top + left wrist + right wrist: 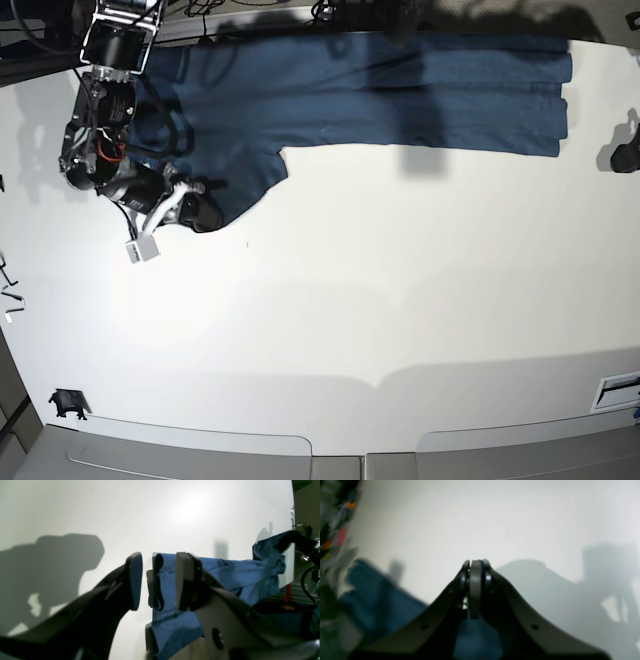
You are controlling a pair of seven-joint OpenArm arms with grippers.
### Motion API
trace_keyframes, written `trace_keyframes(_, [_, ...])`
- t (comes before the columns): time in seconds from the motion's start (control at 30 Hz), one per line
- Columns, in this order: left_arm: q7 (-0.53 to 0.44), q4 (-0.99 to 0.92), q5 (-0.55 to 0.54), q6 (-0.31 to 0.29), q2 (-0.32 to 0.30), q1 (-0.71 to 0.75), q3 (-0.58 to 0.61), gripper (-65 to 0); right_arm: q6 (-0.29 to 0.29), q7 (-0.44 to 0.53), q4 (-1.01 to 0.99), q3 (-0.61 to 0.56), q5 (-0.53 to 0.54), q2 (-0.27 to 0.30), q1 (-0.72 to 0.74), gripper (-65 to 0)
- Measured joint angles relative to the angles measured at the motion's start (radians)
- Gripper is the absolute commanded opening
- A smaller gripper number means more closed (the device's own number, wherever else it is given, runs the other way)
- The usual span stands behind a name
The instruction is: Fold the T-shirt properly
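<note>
T-shirt point(400, 90), soft and limp, spread along the base view's top edge. Right gripper point(476, 590) pinched shut, apparently on a lower-left fold point(235, 195). Left gripper point(157, 580) parted, in the air beside unclamped hem; grasp edges there.

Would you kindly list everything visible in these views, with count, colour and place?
Plain dark teal-blue cotton T-shirt: one, teal-blue, stretched along the far edge of the table, one part hanging down towards the right arm.
White flat table: one, white, fills most of the base view.
Small black clip: one, black, near corner of the table on the base view's left.
Right arm's tool: one, black, jaws shut, with blue cloth just behind its tip.
Left arm's tool: one, black, jaws apart, beside the folded shirt edge at the base view's right.
</note>
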Motion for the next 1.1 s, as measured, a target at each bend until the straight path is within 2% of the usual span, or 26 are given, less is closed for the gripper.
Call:
trace_keyframes(0.2, [0.000,0.000,0.000,0.000,0.000,0.000,0.000,-44.7,0.016,-0.091,0.144,0.000,0.125,-0.049,-0.115,-65.0])
trace_keyframes(0.5, [0.000,0.000,0.000,0.000,0.000,0.001,0.000,-44.7,0.014,-0.139,0.319,0.001,0.208,-0.146,-0.353,-65.0])
trace_keyframes(0.73, [0.000,0.000,0.000,0.000,0.000,0.000,0.000,-44.7,0.017,-0.146,0.385,0.000,0.206,-0.161,-0.481,-65.0])
trace_keyframes(0.93, [-0.011,0.000,0.000,0.000,0.027,0.000,0.000,-44.7,0.017,-0.146,0.385,0.001,0.162,-0.162,-0.496,-65.0])
trace_keyframes(1.03, [-0.011,0.000,0.000,0.000,0.037,0.000,0.000,-44.7,0.018,-0.142,0.385,0.001,0.161,-0.162,-0.497,-42.9])
trace_keyframes(1.07, [-0.010,0.000,0.001,0.000,0.037,0.000,0.000,-44.7,0.017,-0.134,0.385,0.001,0.161,-0.162,-0.497,-39.3])
trace_keyframes(1.1, [-0.011,0.000,0.000,0.000,0.036,0.000,0.000,-44.7,0.017,-0.130,0.385,0.001,0.175,-0.162,-0.497,-38.9])
